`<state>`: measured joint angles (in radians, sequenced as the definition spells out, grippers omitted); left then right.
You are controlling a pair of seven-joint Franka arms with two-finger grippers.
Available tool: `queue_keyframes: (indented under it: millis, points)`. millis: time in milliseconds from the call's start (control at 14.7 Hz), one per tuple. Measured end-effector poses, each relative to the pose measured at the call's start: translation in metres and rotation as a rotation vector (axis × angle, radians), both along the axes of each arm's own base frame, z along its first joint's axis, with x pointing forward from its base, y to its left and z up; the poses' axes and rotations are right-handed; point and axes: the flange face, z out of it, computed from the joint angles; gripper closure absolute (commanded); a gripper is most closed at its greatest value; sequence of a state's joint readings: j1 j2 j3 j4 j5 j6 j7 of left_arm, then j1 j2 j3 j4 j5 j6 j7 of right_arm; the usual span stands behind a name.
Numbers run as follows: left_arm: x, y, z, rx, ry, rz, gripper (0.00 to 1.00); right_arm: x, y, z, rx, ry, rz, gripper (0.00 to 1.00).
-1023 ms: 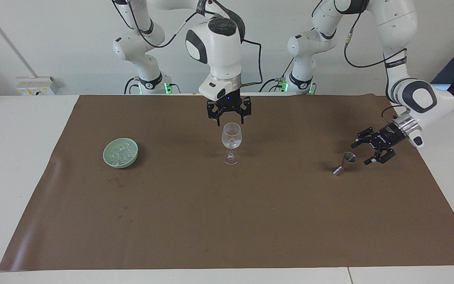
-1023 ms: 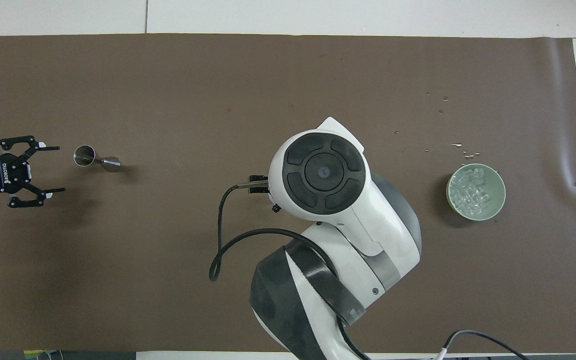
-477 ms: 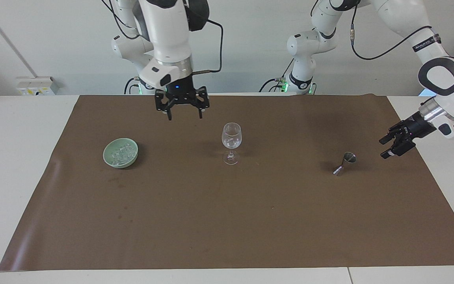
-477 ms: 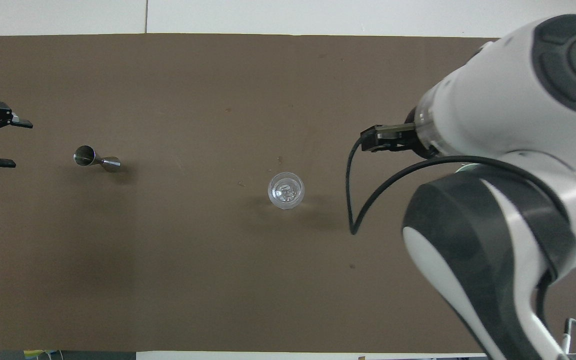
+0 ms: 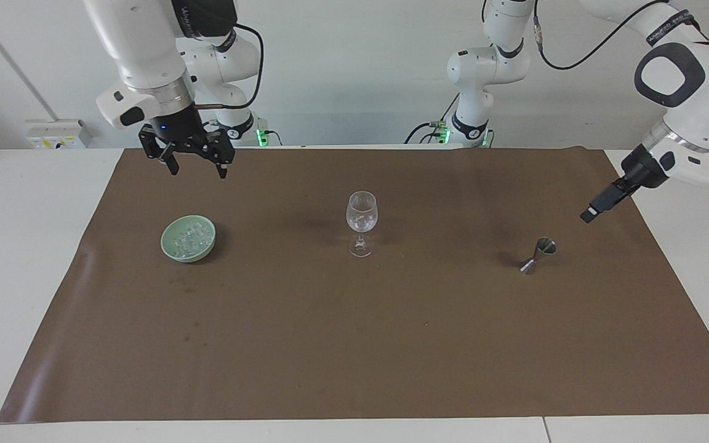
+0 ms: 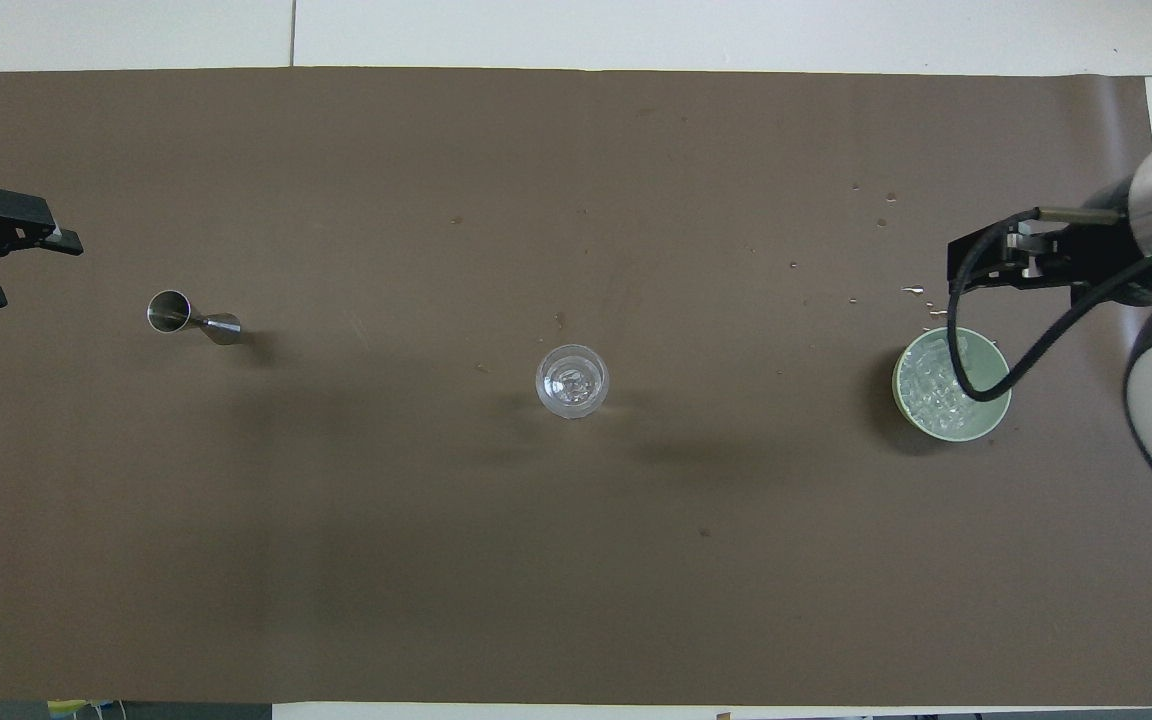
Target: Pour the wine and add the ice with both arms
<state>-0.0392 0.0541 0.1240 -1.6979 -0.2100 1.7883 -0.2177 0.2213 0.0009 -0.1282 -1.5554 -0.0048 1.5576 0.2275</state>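
Observation:
A clear wine glass (image 5: 361,221) stands mid-mat, also seen in the overhead view (image 6: 572,381), with a few ice cubes (image 5: 360,218) in it. A pale green bowl (image 5: 188,238) toward the right arm's end holds several ice cubes (image 6: 941,385). A small metal jigger (image 5: 537,255) sits toward the left arm's end, tilted or on its side. My right gripper (image 5: 197,167) is open and empty, raised over the mat beside the bowl. My left gripper (image 5: 597,206) is open and empty, raised over the mat's edge beside the jigger (image 6: 191,318); it also shows in the overhead view (image 6: 39,270).
A brown mat (image 5: 354,344) covers most of the white table (image 5: 28,258). A few water drops (image 6: 921,292) lie on the mat next to the bowl. The right arm's black cable (image 6: 976,340) hangs over the bowl in the overhead view.
My right gripper has swung away from above the wine glass to the right arm's end, near the bowl. My left gripper has drawn back from the jigger and risen.

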Motion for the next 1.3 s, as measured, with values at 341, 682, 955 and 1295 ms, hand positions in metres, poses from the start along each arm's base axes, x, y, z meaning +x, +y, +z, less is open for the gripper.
queue_keyframes:
  millis: [341,682,955,1295]
  points:
    - [-0.012,-0.037,0.014,0.106,-0.006,-0.24,0.0,-0.03,-0.089,0.027,0.024,0.031,-0.028,0.0]
    - [-0.034,-0.041,0.042,0.158,0.025,-0.363,0.0,-0.053,-0.122,0.034,0.046,0.088,0.009,0.0]
    - [-0.046,-0.049,0.069,0.177,0.042,-0.388,0.0,-0.055,-0.123,0.022,0.049,0.113,0.018,0.0]
    - [-0.047,-0.05,0.065,0.175,0.056,-0.395,0.0,-0.056,-0.103,0.016,0.047,0.128,0.062,0.0]
